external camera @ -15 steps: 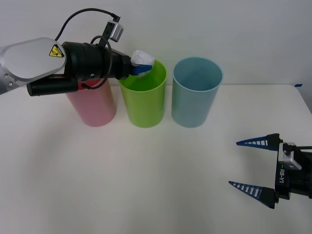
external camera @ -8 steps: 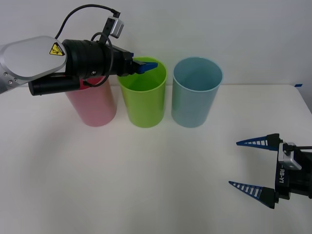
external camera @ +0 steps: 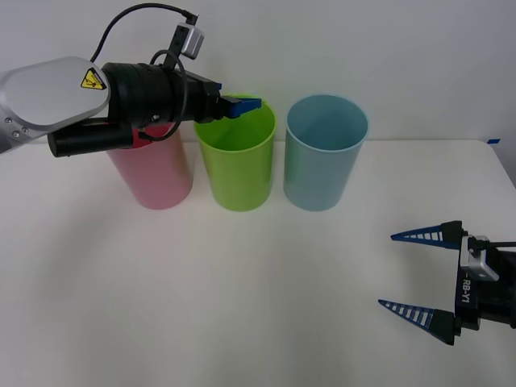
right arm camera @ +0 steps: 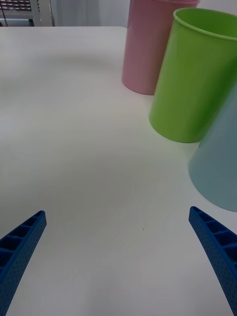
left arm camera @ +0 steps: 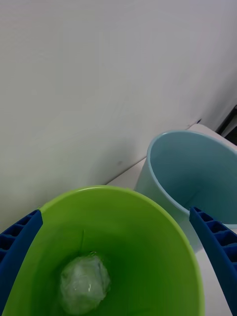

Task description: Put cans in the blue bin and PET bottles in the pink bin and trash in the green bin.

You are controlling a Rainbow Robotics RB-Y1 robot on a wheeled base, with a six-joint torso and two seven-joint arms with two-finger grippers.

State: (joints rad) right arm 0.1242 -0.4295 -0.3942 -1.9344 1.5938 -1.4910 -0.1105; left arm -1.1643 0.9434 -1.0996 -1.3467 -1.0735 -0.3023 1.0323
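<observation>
The trash (left arm camera: pixel 84 284), a whitish crumpled ball, lies at the bottom of the green bin (external camera: pixel 238 165). My left gripper (external camera: pixel 242 106) hovers open just above that bin's far rim, with nothing between its blue fingers (left arm camera: pixel 19 247). The pink bin (external camera: pixel 155 173) stands to the left of the green bin and the blue bin (external camera: pixel 325 153) to its right, all three in a row at the back of the white table. My right gripper (external camera: pixel 387 270) rests open low over the table's front right, empty. Cans and PET bottles are out of view.
The white table (external camera: pixel 242 298) is bare in front of the bins. From the right wrist the green bin (right arm camera: pixel 197 74), pink bin (right arm camera: pixel 153 44) and blue bin (right arm camera: pixel 219 168) stand ahead. A white wall rises behind the bins.
One second ago my left gripper held the trash above the green bin. It has since opened and the trash has dropped into that bin. My right arm has not moved.
</observation>
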